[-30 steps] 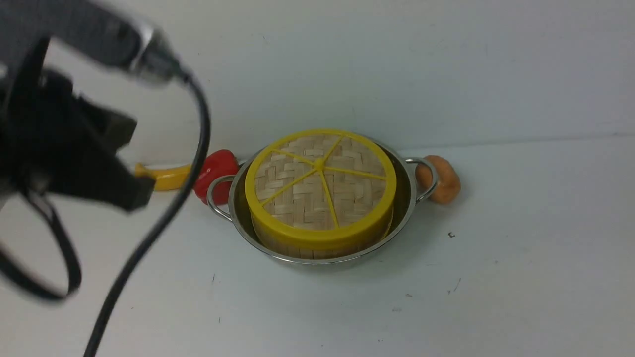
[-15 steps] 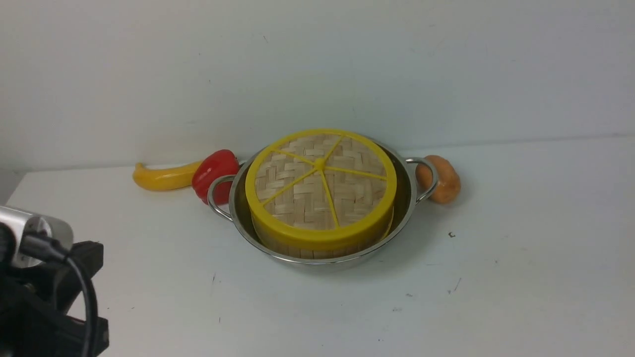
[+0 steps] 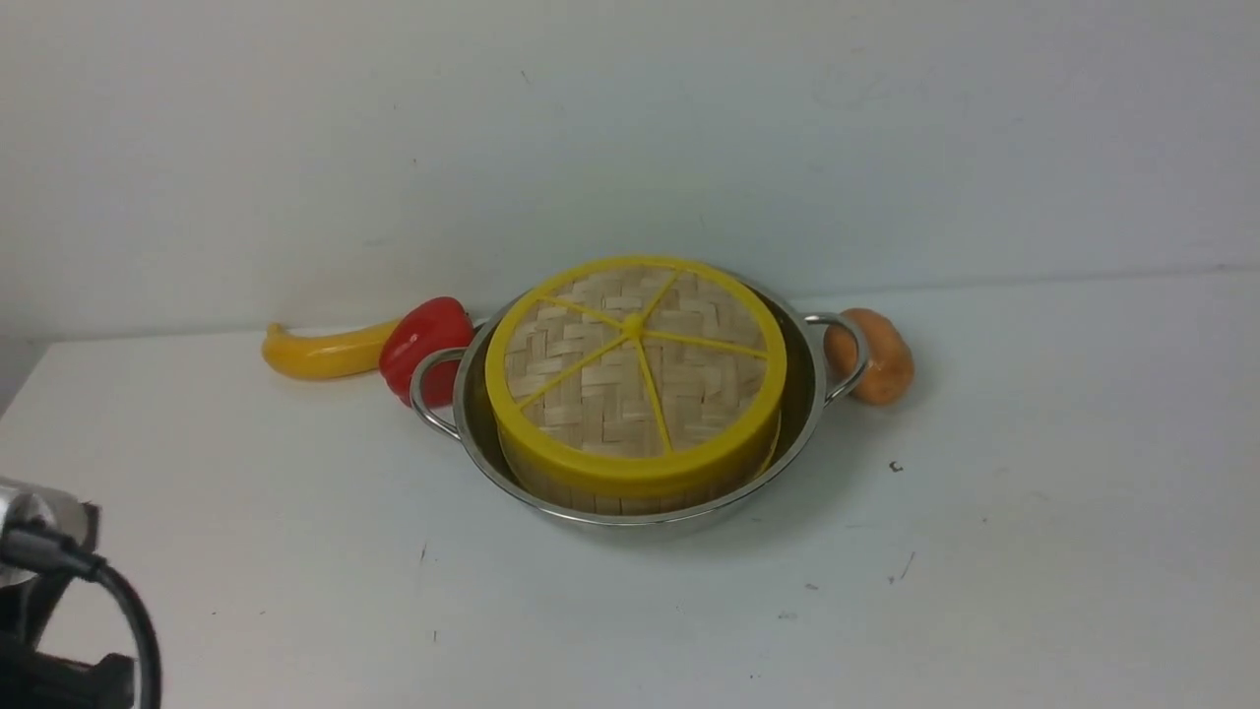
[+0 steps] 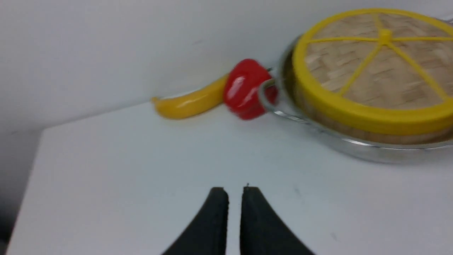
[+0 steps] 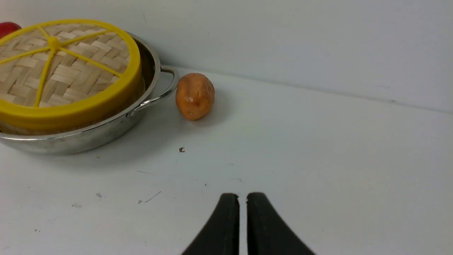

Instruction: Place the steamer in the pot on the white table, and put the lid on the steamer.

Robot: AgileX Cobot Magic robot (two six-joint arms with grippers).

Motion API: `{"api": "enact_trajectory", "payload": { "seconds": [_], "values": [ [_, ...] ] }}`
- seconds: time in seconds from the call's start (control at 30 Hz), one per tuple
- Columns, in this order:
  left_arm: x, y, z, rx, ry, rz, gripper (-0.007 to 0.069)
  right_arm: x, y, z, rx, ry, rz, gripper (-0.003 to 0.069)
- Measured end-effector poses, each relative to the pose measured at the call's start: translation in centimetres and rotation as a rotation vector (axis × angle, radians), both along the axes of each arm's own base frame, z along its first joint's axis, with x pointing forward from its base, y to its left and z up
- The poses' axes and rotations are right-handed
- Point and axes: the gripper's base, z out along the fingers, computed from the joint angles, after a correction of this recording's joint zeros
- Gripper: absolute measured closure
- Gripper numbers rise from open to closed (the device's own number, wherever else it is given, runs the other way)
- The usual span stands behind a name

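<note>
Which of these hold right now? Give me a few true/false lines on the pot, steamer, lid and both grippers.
1. The lid sits on the steamer, which stands inside the pot. True.
2. The left gripper holds the lid. False: it is shut on nothing, apart from the pot.
3. The right gripper is wide open. False: its jaws are closed and empty, over the white table.
4. A brown potato lies by the pot's right handle. True.
5. The red pepper lies inside the pot. False: it lies on the table outside, by the left handle.
</note>
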Motion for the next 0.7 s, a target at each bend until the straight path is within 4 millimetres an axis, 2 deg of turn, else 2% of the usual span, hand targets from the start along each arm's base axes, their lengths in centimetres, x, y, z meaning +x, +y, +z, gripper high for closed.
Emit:
{"api": "enact_trajectory", "payload": {
  "seconds": [0.13,0.27,0.5,0.7],
  "values": [
    [-2.3,2.1,-3.7,0.0,-0.041,0.185,0.0557,0.0,0.0,0.0,0.011,0.002,-0.005,0.0584],
    [-4.8,2.9,-7.3,-0.025,-0.133,0.297,0.0533,0.0,0.0,0.0,0.012,0.002,-0.005,0.0571],
    [-5.4,2.9,-10.7,-0.026,-0.129,0.317,0.0513,0.0,0.0,0.0,0.013,0.003,-0.005,0.0545],
    [-5.2,2.9,-12.0,-0.023,-0.097,0.315,0.0499,0.0,0.0,0.0,0.013,0.003,-0.005,0.0524]
  ]
}}
